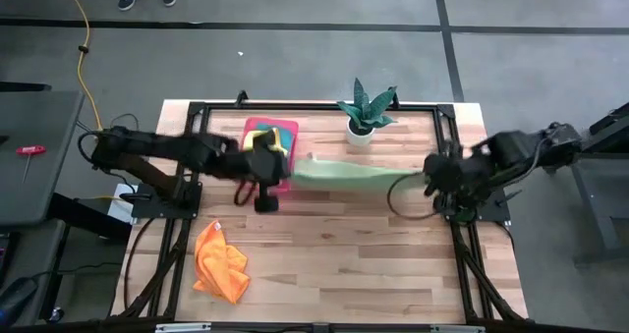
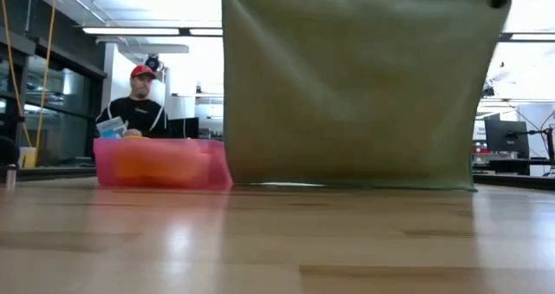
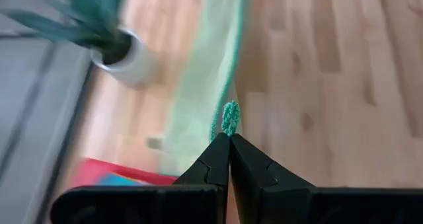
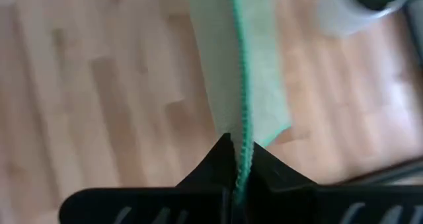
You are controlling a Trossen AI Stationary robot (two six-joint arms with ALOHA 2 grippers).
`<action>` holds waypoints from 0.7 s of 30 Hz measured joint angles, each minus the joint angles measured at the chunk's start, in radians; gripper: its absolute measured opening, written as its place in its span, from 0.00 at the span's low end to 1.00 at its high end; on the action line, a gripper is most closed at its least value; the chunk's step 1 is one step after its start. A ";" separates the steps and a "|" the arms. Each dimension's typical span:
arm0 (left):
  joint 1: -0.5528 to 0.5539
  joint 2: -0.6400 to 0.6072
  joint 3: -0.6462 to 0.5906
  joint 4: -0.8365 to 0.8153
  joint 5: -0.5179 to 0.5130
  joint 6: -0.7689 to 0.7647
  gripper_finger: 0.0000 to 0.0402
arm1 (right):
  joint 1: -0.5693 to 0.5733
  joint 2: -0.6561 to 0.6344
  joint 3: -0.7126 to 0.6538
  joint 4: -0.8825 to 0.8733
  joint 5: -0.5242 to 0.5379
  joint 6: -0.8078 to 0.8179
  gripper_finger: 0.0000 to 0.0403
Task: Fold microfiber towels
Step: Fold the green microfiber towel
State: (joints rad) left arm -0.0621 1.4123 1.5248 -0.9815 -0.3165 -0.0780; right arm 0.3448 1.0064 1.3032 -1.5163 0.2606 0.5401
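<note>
High view: the left gripper (image 1: 278,166) and the right gripper (image 1: 429,176) face each other across the table (image 1: 334,245), and the light green towel (image 1: 344,172) spans the gap between them, 1 end at each pincer. The pink tray (image 1: 252,129) lies just behind the left gripper, holding a yellow towel (image 1: 282,130) and a teal towel (image 1: 267,139). The orange towel (image 1: 220,262) lies crumpled on the boards, well apart from both pincers, on the near side of the left arm. A potted plant (image 1: 366,112) stands behind the stretched towel, between the 2 pincers. Low view: the light green towel (image 2: 355,94) hangs as a flat sheet, its lower edge at the table surface; the pink tray (image 2: 160,162) sits beside it; a person (image 2: 134,107) sits in the room beyond. Left wrist view: the left gripper (image 3: 229,139) is closed, its fingertips pinching a corner of the light green towel (image 3: 205,72), whose teal stitched edge protrudes just past the tips; the potted plant (image 3: 115,45) stands beyond. Right wrist view: the right gripper (image 4: 236,145) is closed on the stitched edge of the light green towel (image 4: 254,65), which runs straight away from the fingertips.
</note>
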 joint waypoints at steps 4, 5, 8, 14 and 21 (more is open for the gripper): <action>-0.104 0.048 -0.048 0.016 0.034 -0.126 0.00 | 0.108 0.001 -0.128 0.123 -0.065 0.088 0.00; -0.131 0.068 -0.064 0.031 0.041 -0.158 0.00 | 0.136 0.001 -0.160 0.159 -0.073 0.112 0.00; -0.201 0.129 -0.111 0.093 0.046 -0.248 0.00 | 0.212 0.001 -0.256 0.289 -0.089 0.199 0.00; -0.303 0.278 -0.160 0.204 0.098 -0.439 0.00 | 0.346 0.002 -0.432 0.588 -0.133 0.372 0.00; -0.380 0.395 -0.160 0.222 0.200 -0.643 0.00 | 0.493 0.039 -0.562 0.861 -0.141 0.604 0.00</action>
State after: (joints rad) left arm -0.4419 1.8071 1.3647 -0.7598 -0.1162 -0.7209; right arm 0.8378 1.0457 0.7407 -0.6551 0.1201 1.1439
